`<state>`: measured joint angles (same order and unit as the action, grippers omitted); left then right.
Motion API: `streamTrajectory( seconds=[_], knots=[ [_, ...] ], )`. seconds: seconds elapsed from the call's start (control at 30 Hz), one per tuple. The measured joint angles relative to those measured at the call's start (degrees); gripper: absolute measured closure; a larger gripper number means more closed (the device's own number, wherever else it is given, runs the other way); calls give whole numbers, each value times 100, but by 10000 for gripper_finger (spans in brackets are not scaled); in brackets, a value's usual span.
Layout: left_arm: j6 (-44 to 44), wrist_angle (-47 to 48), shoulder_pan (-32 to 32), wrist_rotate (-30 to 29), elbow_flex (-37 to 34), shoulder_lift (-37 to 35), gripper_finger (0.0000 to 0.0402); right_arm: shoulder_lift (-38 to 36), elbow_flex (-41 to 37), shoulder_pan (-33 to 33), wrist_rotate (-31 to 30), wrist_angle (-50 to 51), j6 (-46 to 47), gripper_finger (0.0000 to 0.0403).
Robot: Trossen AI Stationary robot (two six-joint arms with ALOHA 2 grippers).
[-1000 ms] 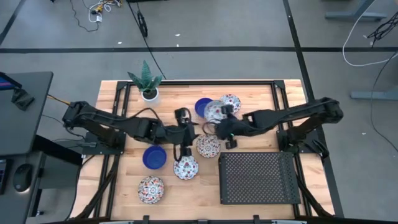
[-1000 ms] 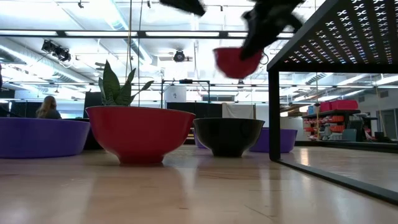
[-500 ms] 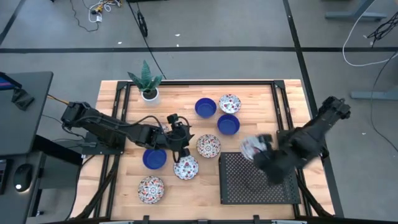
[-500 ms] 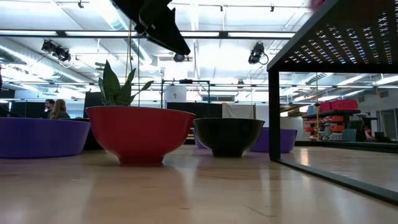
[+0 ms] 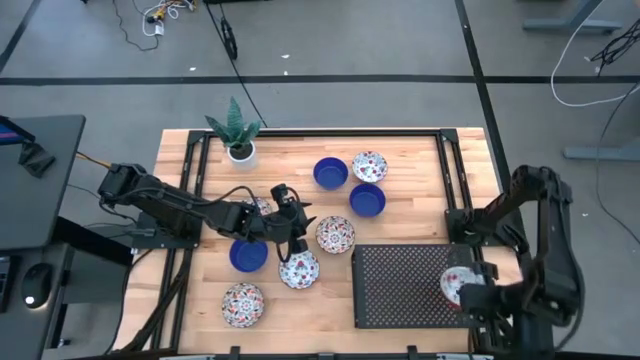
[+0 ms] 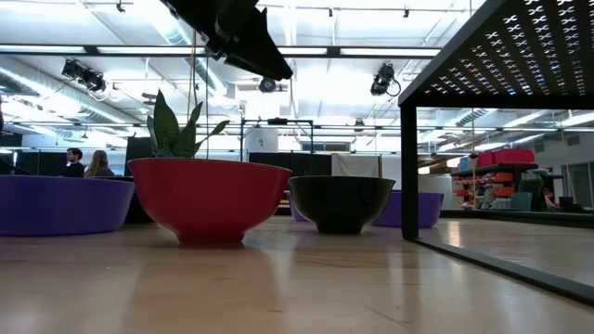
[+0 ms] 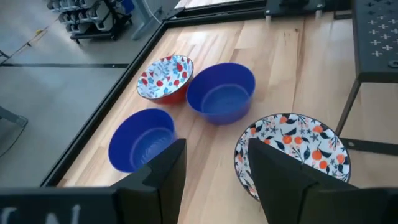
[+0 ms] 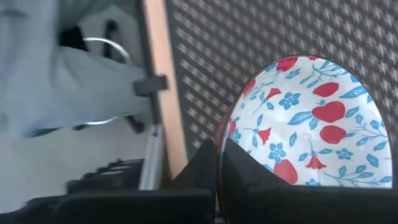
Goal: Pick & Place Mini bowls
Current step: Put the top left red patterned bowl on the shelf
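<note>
Several mini bowls stand on the wooden table in the high view: cobalt blue ones [image 5: 328, 172] [image 5: 367, 199] [image 5: 248, 254] and floral ones [image 5: 370, 165] [image 5: 335, 234] [image 5: 298, 268] [image 5: 242, 303]. My left gripper [image 5: 295, 225] hovers open over the table's middle, between those bowls. In its wrist view it [image 7: 214, 149] points toward a floral bowl [image 7: 292, 146] and a blue bowl [image 7: 221, 92]. My right gripper [image 5: 470, 295] is shut on another floral bowl [image 5: 458, 285] over the black perforated rack's near right corner. My right gripper holds the floral bowl by its rim [image 8: 221, 140], pinched with one finger [image 8: 249, 183] on the patterned inside and the other on the outer wall. The bowl is tilted, its inside facing the wrist camera, over the rack's mesh [image 8: 205, 74]. Whether it touches the mesh I cannot tell.
The black perforated rack [image 5: 400, 285] fills the table's near right part. A white plant pot [image 5: 240, 150] stands at the far left corner. In the low view, bowls [image 6: 206, 197] [image 6: 341, 202] stand beside the rack's leg [image 6: 406, 172]. People show far off in the room.
My right gripper has carried the floral bowl from beside the blue bowls at the table's far middle toward the near right, up and over the rack, and now holds it above the rack's near right corner. My left gripper has stayed near the table's middle.
</note>
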<state>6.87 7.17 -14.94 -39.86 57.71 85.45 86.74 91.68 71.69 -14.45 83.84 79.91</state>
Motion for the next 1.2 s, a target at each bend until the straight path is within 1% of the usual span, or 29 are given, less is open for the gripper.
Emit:
streamTrajectory(
  seconds=[0.17, 0.2, 0.27, 0.33, 0.5, 0.6, 0.73, 0.9, 1.2],
  knots=[
    [-3, -14, 2, -1, 0, 0, 225, 429, -18, 295, -320, 650, 617, 400],
    [-3, -14, 2, -1, 0, 0, 225, 469, -36, 314, -408, 632, 597, 400],
    [-5, -12, 2, -1, 0, 0, 225, 566, -39, 334, -835, 598, 647, 400],
    [-7, -12, 2, 0, 0, 0, 225, 667, -39, 329, -1131, 617, 633, 400],
    [-11, -10, 2, 0, 0, 0, 225, 737, -42, 277, -1243, 615, 510, 400],
    [-20, -10, 2, 0, 0, 0, 225, 737, -42, 269, -1540, 617, 366, 400],
    [-19, -10, 2, 0, 0, 0, 225, 723, -143, 172, -1497, 613, 82, 401],
    [-20, -8, 2, 0, 0, 2, 225, 519, -664, 121, -1154, 626, 91, 401],
    [-18, -6, 2, 1, 0, 2, 225, 70, -1146, 113, -1166, 618, 213, 401]
  ],
)
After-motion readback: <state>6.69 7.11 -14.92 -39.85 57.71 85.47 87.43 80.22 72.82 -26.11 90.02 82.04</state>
